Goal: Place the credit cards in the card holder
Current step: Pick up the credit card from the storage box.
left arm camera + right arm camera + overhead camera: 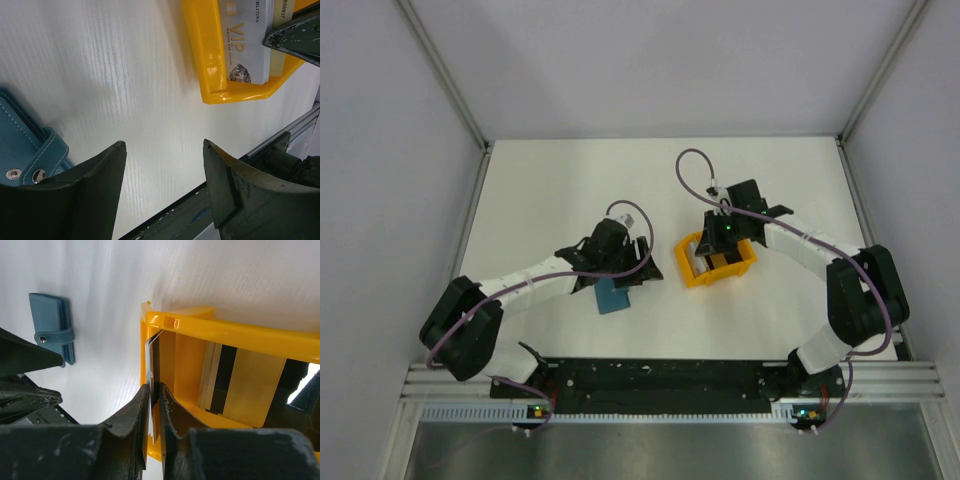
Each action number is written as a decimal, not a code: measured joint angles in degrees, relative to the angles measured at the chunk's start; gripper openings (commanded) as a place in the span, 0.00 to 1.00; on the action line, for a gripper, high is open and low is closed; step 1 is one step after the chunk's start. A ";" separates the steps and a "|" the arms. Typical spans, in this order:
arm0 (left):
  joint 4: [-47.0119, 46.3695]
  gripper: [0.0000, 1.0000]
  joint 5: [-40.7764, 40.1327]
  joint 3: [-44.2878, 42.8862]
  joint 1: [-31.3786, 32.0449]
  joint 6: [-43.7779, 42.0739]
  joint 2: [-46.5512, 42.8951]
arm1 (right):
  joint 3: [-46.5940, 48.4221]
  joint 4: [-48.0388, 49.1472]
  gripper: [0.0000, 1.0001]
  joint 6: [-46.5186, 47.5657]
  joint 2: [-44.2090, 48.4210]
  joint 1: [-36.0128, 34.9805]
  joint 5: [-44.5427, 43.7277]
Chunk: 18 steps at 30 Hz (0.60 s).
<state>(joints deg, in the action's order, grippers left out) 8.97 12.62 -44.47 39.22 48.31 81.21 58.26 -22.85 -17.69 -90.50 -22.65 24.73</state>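
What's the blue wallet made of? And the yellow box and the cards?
The card holder looks like leather or faux leather: matte, stitched edges, metal snap. The orange-yellow tray looks like hard glossy plastic, with shiny highlights. The credit cards seem smooth printed plastic.

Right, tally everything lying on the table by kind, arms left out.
credit cards: at least 3, 1 card pinched in the right fingers, the rest stacked in the tray, exact number hidden
card holder: 1
tray: 1
total: at least 5
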 measured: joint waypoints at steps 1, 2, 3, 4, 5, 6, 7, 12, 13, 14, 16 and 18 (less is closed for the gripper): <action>0.00 0.67 0.00 0.00 0.00 0.00 0.04 | 0.02 -0.04 0.10 0.00 0.09 0.00 0.02; 0.00 0.67 0.00 0.00 0.00 0.00 0.07 | 0.04 -0.09 0.10 0.00 0.11 0.00 0.07; 0.00 0.67 0.00 0.00 0.00 0.00 0.07 | 0.04 -0.20 0.09 -0.02 0.11 0.00 0.11; 0.00 0.67 0.02 0.00 0.00 0.00 0.07 | 0.04 -0.39 0.09 -0.02 0.11 0.02 0.15; -0.02 0.67 0.00 0.00 0.00 0.00 0.07 | 0.04 -0.57 0.10 0.00 0.11 0.02 0.28; 0.00 0.67 0.02 0.00 0.00 0.00 0.07 | 0.04 -0.66 0.10 0.00 0.07 0.02 0.48; 0.00 0.67 0.02 0.00 0.00 0.00 0.07 | 0.04 -0.68 0.10 0.00 -0.02 0.02 0.66; -0.02 0.67 0.02 0.00 0.00 0.00 0.07 | 0.04 -0.57 0.06 -0.24 -0.96 0.07 2.03; 0.00 0.67 0.02 0.00 0.00 0.00 0.07 | 0.04 -0.48 0.05 -0.39 -1.07 0.07 2.40; -0.02 0.67 0.02 0.00 0.00 0.00 0.07 | 0.04 -0.44 0.02 -0.50 -1.18 0.07 2.49; -0.02 0.67 0.04 0.00 0.00 0.00 0.07 | 0.04 -0.28 0.00 -0.61 -1.29 0.11 2.64; -0.02 0.67 0.04 0.00 0.00 0.00 0.07 | 0.04 -0.20 0.00 -0.87 -1.62 0.11 2.80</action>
<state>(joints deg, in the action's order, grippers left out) 8.95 12.67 -44.47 39.22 48.31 81.28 58.30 -23.05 -18.57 -92.12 -22.55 27.53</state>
